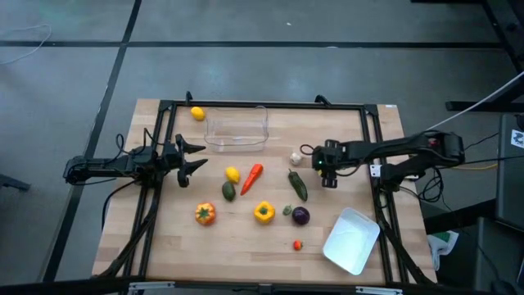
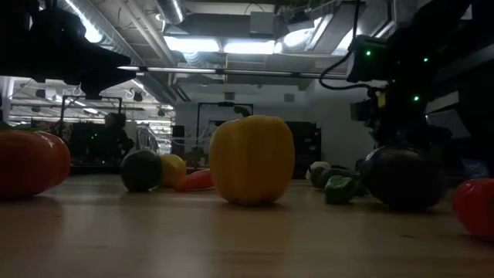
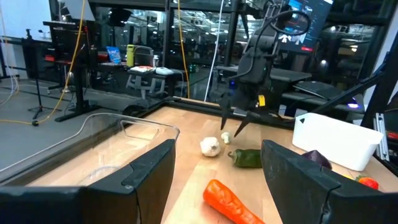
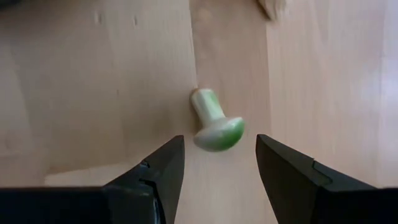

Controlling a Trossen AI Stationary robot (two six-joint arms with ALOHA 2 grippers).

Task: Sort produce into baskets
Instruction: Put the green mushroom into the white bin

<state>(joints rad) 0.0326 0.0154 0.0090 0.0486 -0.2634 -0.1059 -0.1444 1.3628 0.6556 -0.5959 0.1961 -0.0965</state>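
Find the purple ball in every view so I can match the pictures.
High view: the purple ball lies right of the table's middle, left of the white tray.
Low view: it is the dark ball right of the yellow pepper.
Left wrist view: it is partly hidden, in front of the white tray.
Right wrist view: not in it.
Shared landmark: the small red piece near the ball, also in the low and left wrist views.

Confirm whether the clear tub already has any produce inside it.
No: in the high view the clear tub holds nothing, and the nearest lemon lies on the table outside its corner.
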